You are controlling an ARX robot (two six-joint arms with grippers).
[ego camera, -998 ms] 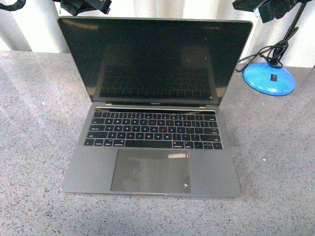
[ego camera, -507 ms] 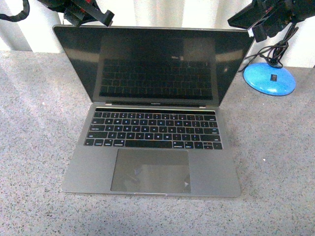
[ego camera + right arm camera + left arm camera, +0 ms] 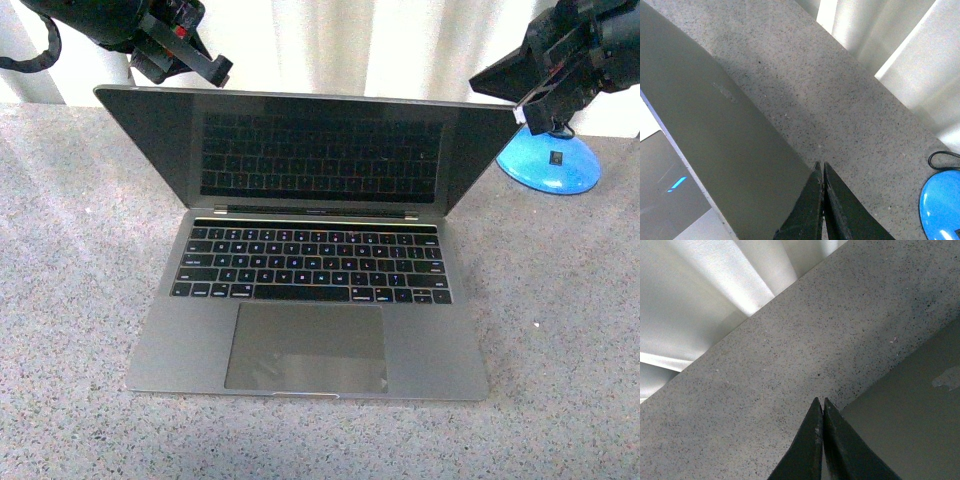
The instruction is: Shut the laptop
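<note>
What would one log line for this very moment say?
laptop: open, lid part-way down | left gripper: fingers shut, behind lid | right gripper: fingers shut, behind lid

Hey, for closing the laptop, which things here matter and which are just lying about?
For the job:
laptop, lid not yet shut
left gripper, fingers together, behind the lid
right gripper, fingers together, behind the lid

Just lying about:
blue round base
black cable beside it
pale curtain behind the table
</note>
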